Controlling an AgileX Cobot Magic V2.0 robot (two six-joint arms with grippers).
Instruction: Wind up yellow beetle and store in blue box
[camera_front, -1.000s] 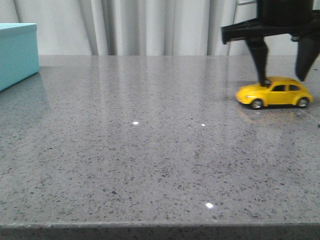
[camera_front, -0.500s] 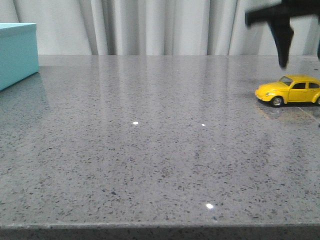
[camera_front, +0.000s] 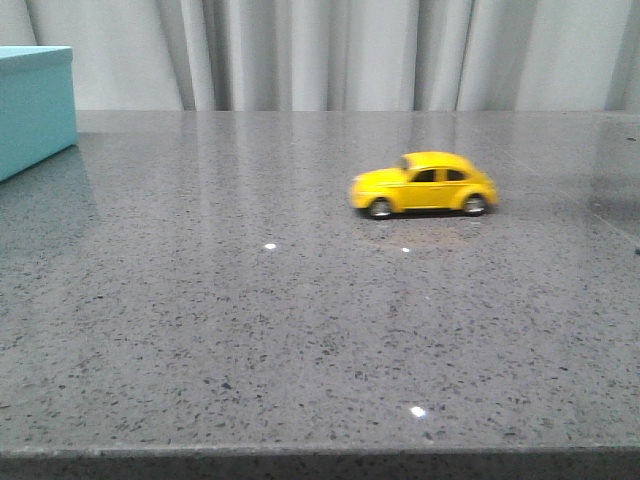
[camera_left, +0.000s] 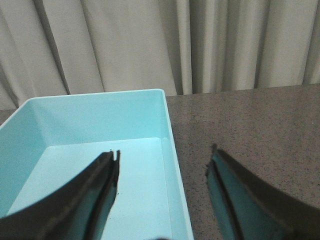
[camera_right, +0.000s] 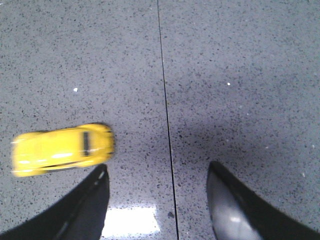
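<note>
The yellow beetle (camera_front: 423, 185) stands free on the grey table, right of centre in the front view, nose to the left and slightly blurred. It also shows blurred in the right wrist view (camera_right: 62, 149), beside one finger. My right gripper (camera_right: 157, 172) is open and empty above the table; it is out of the front view. The blue box (camera_front: 35, 105) stands at the far left edge. In the left wrist view the blue box (camera_left: 75, 120) is open and empty inside. My left gripper (camera_left: 162, 160) is open and empty, over the box's right wall.
The grey speckled table (camera_front: 250, 330) has a thin dark seam (camera_right: 165, 110) running across it. Pale curtains (camera_front: 300, 50) hang behind the table. The table's front edge runs along the bottom of the front view.
The right gripper let the beetle go and rose out of the front view. The beetle has rolled to the left across the table, from the right edge towards the middle.
</note>
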